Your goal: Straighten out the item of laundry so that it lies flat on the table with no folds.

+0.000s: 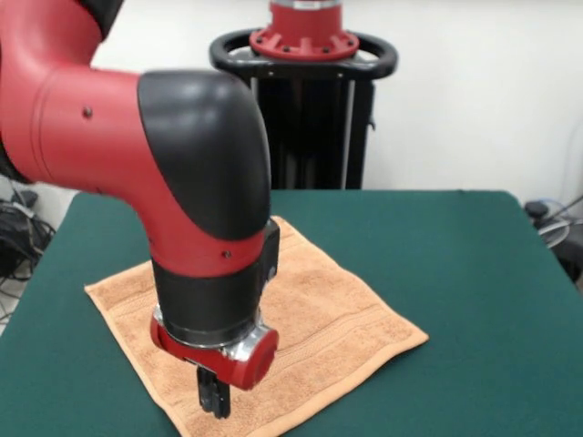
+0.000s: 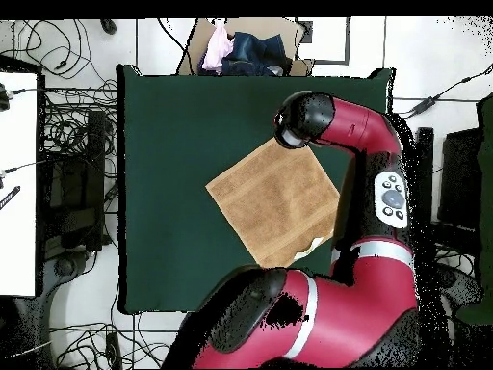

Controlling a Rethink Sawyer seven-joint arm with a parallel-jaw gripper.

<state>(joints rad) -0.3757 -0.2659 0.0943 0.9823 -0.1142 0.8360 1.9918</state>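
Towel [image 1: 337,314]: one, orange-tan terry, lying spread on the green worktop [image 1: 455,264], turned so its corners point like a diamond; looks mostly flat in the front view, woven band stripes running near one edge. Overhead view shows it right of the worktop's middle, toward the arm's side, with one corner near the robot's base looking slightly turned up, a pale patch there [image 2: 310,247]. One worktop, dark green, much wider than the towel [image 2: 274,202]. One red and black arm [image 1: 182,173] reaches down over the towel's near corner in the front view. One gripper [image 1: 214,399] at the arm's end, its dark fingers pointing down at the towel; they look close together and don't pinch the cloth, but whether they touch it, cannot tell. One open box of clothes [image 2: 246,50] sits beyond the worktop's far edge in the overhead view.
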